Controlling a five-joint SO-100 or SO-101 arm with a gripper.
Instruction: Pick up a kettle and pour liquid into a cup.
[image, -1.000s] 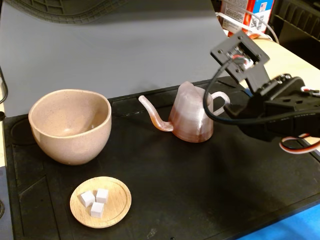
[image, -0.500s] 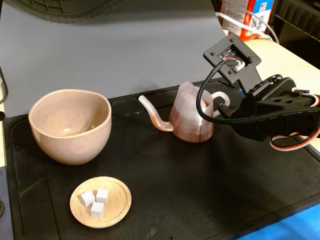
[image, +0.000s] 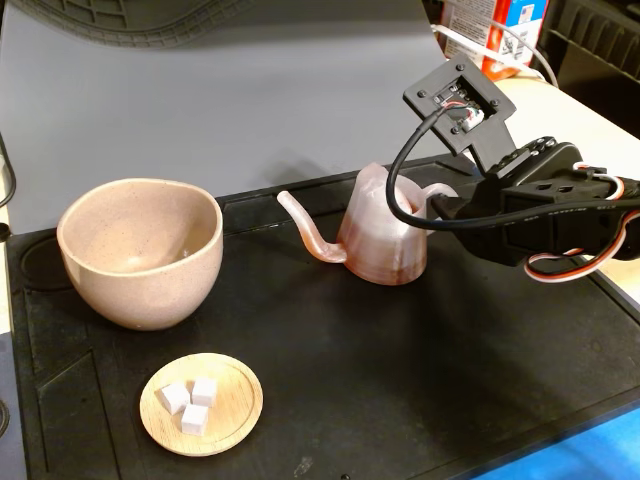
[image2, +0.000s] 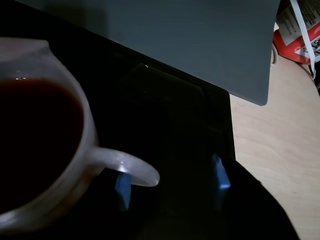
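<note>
Closing in with claw (image2: 170, 182) open, kettle (image: 382, 232) handle (image2: 127, 165) sitting just left of centre between the 2 fingers; needing slight leftward centring before squeezing; cup (image: 140, 250) waiting well beyond spout.

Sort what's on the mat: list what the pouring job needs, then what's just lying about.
Needed: kettle, the liquid inside it, cup, gripper open around the kettle's handle.

Lying about: wooden dish with white cubes, red carton behind the mat.
</note>
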